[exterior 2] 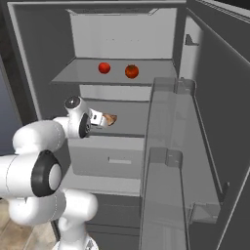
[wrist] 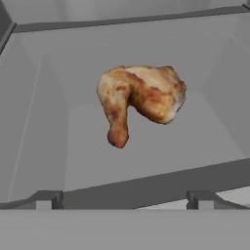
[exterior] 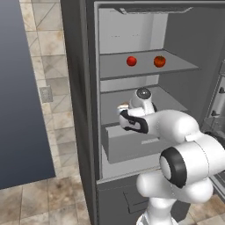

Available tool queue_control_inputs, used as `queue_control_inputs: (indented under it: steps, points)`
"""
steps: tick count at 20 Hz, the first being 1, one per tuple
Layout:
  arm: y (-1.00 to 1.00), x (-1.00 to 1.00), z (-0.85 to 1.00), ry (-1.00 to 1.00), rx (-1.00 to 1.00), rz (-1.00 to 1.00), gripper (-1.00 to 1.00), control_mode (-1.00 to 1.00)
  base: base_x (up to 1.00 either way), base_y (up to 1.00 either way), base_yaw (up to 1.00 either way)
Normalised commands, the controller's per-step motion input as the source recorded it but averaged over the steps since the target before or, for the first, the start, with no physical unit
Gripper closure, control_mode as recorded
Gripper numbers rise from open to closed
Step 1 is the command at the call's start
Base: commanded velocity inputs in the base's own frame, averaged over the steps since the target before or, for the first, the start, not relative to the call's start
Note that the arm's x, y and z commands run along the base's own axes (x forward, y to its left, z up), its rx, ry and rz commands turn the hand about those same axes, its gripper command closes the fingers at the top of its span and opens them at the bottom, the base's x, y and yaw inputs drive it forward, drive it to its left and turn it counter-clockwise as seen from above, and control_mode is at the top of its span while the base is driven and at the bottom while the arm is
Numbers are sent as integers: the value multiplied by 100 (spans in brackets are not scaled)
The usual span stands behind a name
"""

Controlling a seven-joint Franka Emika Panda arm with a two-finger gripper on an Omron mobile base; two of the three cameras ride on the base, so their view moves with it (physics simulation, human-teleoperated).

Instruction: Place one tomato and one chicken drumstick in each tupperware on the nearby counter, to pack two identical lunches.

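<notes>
Your claw (exterior 2: 103, 119) reaches into the open fridge (exterior 2: 44, 58) at middle-shelf height, jaws spread wide and holding nothing, because the chicken drumstick (wrist: 140, 100) lies on that shelf just ahead, untouched. Two tomatoes, one (exterior: 131, 61) beside the other (exterior: 159, 61), wait on the shelf above, so you likely take the meat first.

Open grey fridge (exterior: 176, 30) with 2 shelves and a drawer (exterior: 132, 143); beige tiled wall (exterior: 48, 57) and floor (exterior: 39, 202) seen left.
</notes>
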Motion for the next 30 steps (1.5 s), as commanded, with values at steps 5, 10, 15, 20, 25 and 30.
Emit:
queue_control_inputs:
  steps: [5,10,15,20,25,30]
  points:
    - [0,28,-12,0,0,-3,-100,-100,0,0,0]
    - [0,28,-13,0,0,-2,-100,-100,0,0,0]
    - [0,25,-17,0,0,-3,-100,-100,0,0,0]
    - [0,30,-18,0,0,-2,-100,-100,0,0,0]
    - [0,31,-15,0,0,-2,-100,-100,0,0,0]
    - [0,27,-18,0,0,-3,-100,-100,0,0,0]
